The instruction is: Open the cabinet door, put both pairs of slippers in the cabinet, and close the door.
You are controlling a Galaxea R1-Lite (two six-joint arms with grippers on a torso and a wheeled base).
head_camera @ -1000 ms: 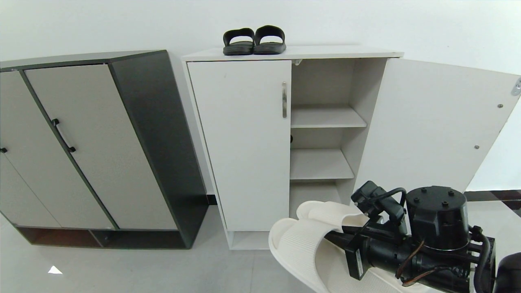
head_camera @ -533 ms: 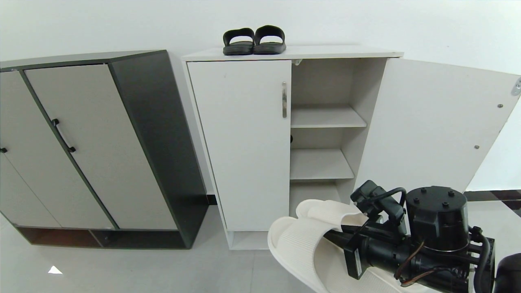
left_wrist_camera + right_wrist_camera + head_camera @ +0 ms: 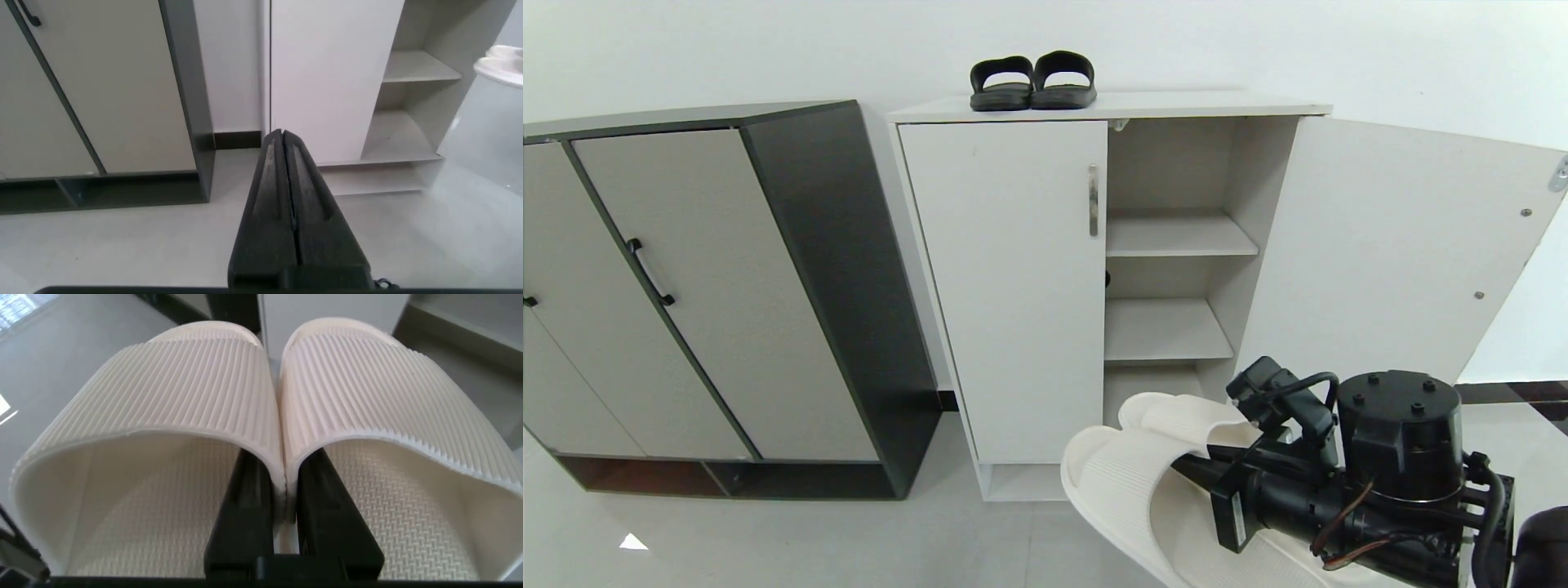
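Observation:
A white cabinet stands against the wall with its right door swung wide and its left door closed. Bare shelves show inside. A pair of black slippers sits on the cabinet top. My right gripper is low in front of the open side, shut on a pair of white slippers pinched together by their inner straps. My left gripper is shut with nothing in it, low over the floor, facing the cabinet base.
A dark cabinet with grey doors stands to the left of the white one. The grey floor in front of both is open. The open door reaches far out to the right.
The right gripper with the white slippers has shifted very slightly; otherwise nothing has moved.

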